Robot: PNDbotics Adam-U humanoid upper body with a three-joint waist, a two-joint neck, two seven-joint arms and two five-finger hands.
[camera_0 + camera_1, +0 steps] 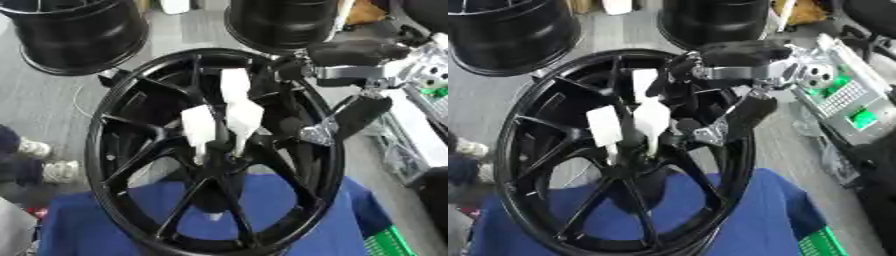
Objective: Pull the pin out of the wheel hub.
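Observation:
A black spoked wheel hub (131, 150) lies flat on a blue cloth (289, 220). At its centre (219, 145), white pin pieces stick out: one high up (234, 82) and two lower, side by side (199, 125) (245, 117). My right hand (737, 52) comes in from the upper right and hovers over the hub's upper right spokes. Its dark fingers (680, 65) reach toward the upper white piece and the thumb (745, 110) hangs down, spread apart from them. I see nothing held between them. My left hand does not show.
Two more black rims stand behind, at the top left (74, 35) and top middle (280, 22). Silver equipment with green parts (842, 95) fills the right side. A green crate (389, 245) sits at the lower right. A person's shoes (48, 165) show at the left.

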